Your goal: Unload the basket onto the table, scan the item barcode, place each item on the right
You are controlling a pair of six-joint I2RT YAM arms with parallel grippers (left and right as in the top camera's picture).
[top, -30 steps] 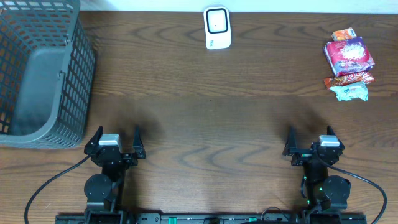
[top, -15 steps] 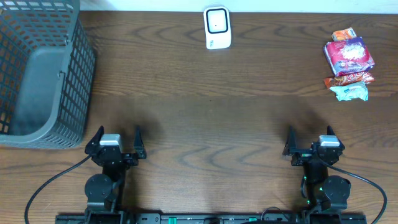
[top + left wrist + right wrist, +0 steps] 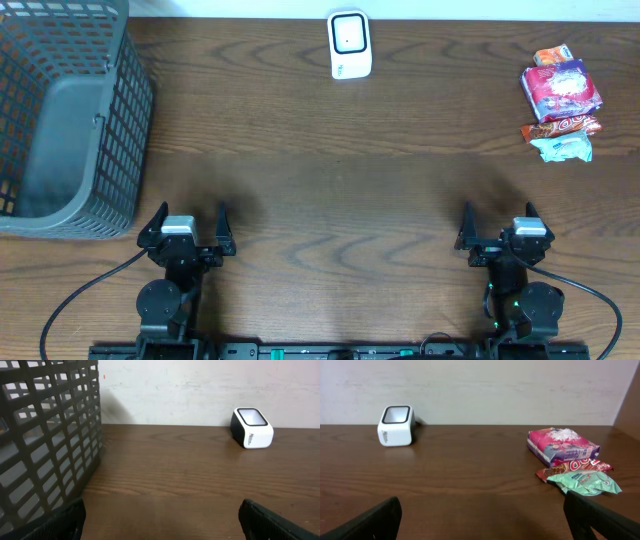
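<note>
A white barcode scanner (image 3: 350, 44) with a pale, dark-rimmed window stands at the back middle of the table; it shows as well in the left wrist view, scanner (image 3: 251, 434), and the right wrist view, scanner (image 3: 396, 425). Snack packets lie at the back right: a pink-purple pack (image 3: 562, 89), a red wrapper (image 3: 560, 124), a green wrapper (image 3: 562, 148) and an orange one (image 3: 552, 55). My left gripper (image 3: 187, 219) and right gripper (image 3: 497, 218) rest near the front edge, both open and holding nothing, far from the packets.
A grey mesh basket (image 3: 66, 120) fills the back left corner, close beside my left gripper; its wall (image 3: 45, 435) looms at the left of the left wrist view. A pale wall runs behind the table.
</note>
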